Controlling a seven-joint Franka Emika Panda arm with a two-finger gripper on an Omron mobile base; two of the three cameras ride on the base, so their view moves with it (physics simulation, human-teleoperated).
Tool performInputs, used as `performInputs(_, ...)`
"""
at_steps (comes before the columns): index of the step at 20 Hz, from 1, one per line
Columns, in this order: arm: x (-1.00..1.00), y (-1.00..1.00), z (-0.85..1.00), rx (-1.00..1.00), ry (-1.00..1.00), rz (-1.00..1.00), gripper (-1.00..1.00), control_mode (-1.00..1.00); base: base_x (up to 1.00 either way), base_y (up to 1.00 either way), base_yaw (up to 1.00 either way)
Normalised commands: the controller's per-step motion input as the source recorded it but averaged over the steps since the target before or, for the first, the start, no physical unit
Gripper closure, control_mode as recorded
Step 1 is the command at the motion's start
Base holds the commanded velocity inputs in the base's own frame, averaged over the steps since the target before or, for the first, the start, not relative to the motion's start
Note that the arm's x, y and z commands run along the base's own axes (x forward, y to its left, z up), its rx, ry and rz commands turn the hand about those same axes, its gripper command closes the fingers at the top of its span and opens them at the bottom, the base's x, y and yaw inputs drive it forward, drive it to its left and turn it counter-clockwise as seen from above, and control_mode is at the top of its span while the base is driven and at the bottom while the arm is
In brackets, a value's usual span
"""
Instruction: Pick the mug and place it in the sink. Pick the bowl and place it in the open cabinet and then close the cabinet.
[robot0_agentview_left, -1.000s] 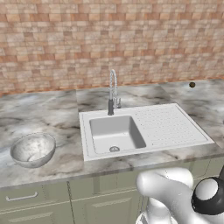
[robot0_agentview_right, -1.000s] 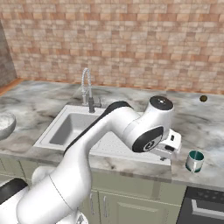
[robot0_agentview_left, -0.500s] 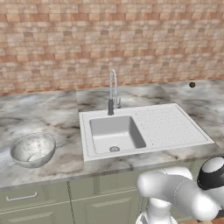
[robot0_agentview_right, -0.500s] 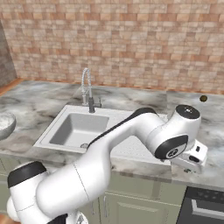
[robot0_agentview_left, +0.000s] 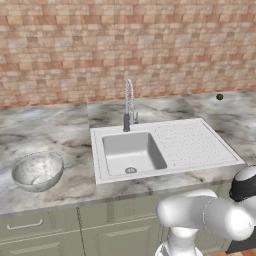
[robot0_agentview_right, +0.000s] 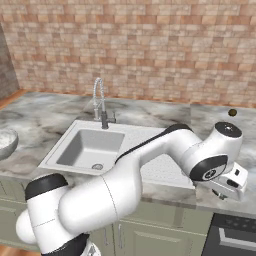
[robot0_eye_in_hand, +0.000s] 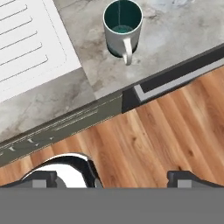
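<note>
Hand view is looking down past the counter edge, and the mug (robot0_eye_in_hand: 123, 27) is standing upright on the marble counter (robot0_eye_in_hand: 175, 35), just beside the corner of the sink's ridged drainboard (robot0_eye_in_hand: 26, 43), handle pointing toward the counter edge. The gripper (robot0_eye_in_hand: 113, 177) is hovering out over the wooden floor (robot0_eye_in_hand: 166, 131), jaws spread as wide as they go and gripping nothing, well short of the mug. So nothing is done yet: the mug is not in the sink (robot0_agentview_left: 131, 152), whose basin is sitting empty in the left base view. The bowl (robot0_agentview_left: 38, 171) is resting on the counter far off to the sink's other side, untouched. By my reckoning, the mug grab is the step in hand, with the bowl placement and the cabinet closing all left to come.
</note>
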Motion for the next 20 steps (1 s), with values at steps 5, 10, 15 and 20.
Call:
performInputs(5, 0.21, 0.00, -0.24, -0.04, -0.14, 0.07, -1.00, -1.00, 0.00, 0.00, 0.00)
performInputs(10, 0.17, 0.00, -0.23, -0.02, -0.04, 0.07, -1.00, -1.00, 0.00, 0.00, 0.00)
performInputs(15, 0.18, 0.00, -0.25, -0.01, 0.00, 0.04, -1.00, -1.00, 0.00, 0.00, 0.00)
performInputs(20, 0.27, -0.01, -0.19, 0.00, 0.00, 0.02, -1.00, -1.00, 0.00, 0.00, 0.00)
